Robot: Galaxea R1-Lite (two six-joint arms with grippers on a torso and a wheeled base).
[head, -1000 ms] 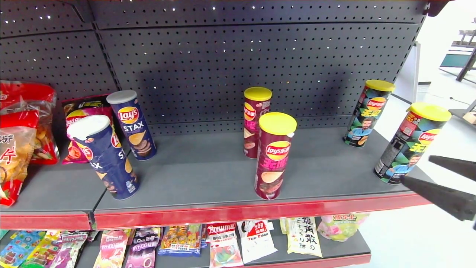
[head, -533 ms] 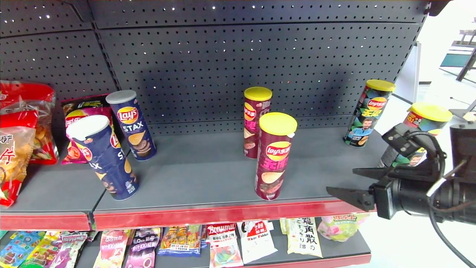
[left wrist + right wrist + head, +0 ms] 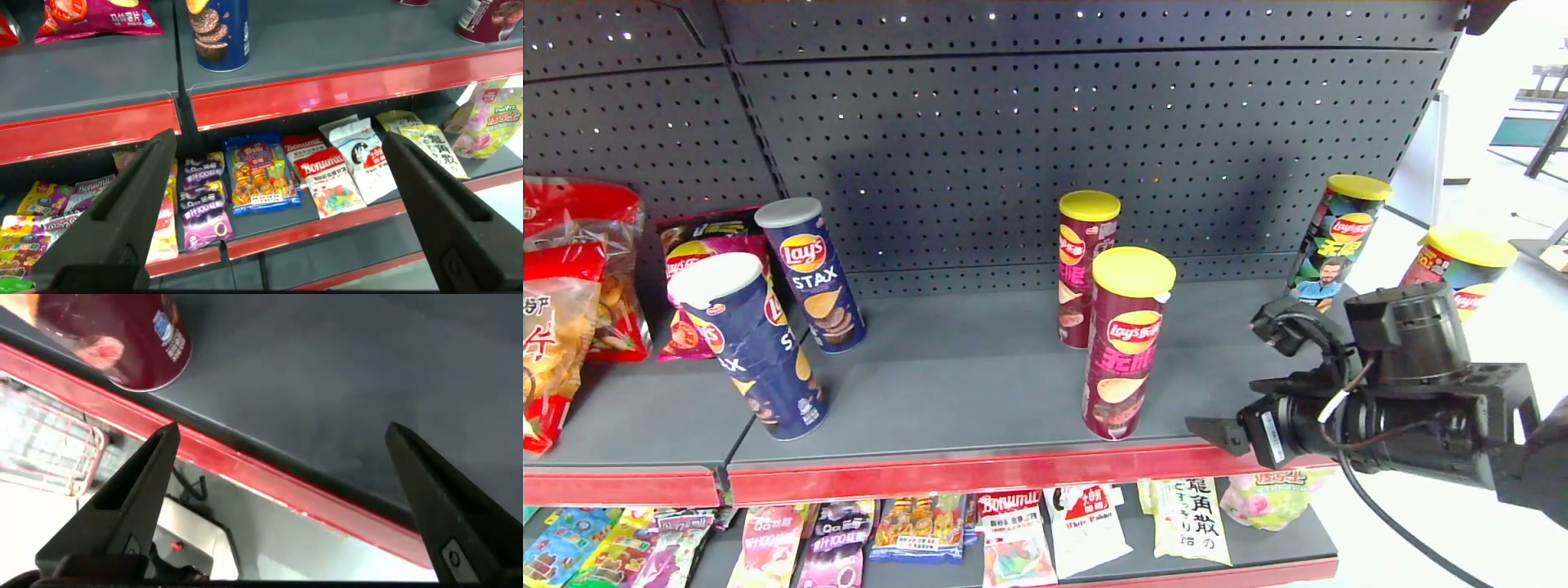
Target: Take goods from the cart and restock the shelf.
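Level at the red lip of the shelf (image 3: 980, 384), the right end effector (image 3: 1232, 408) points leftward, fingers spread wide, near the front maroon can (image 3: 1125, 343); the left end effector (image 3: 278, 139), also spread, faces snack bags (image 3: 261, 175).

On the shelf (image 3: 980, 367), mid-frame, the front can (image 3: 1127, 343) stands near the lip and the rear can (image 3: 1086, 261) just behind it. At left, a leaning can (image 3: 752, 351) stands before an upright can (image 3: 810, 273), with snack bags (image 3: 572, 278) further left. At right, the back can (image 3: 1339, 237) stands by the panel. At lower right, the right gripper (image 3: 1225, 404) is beside the front can. Packets (image 3: 1013, 531) lie on the lower shelf (image 3: 1282, 535)
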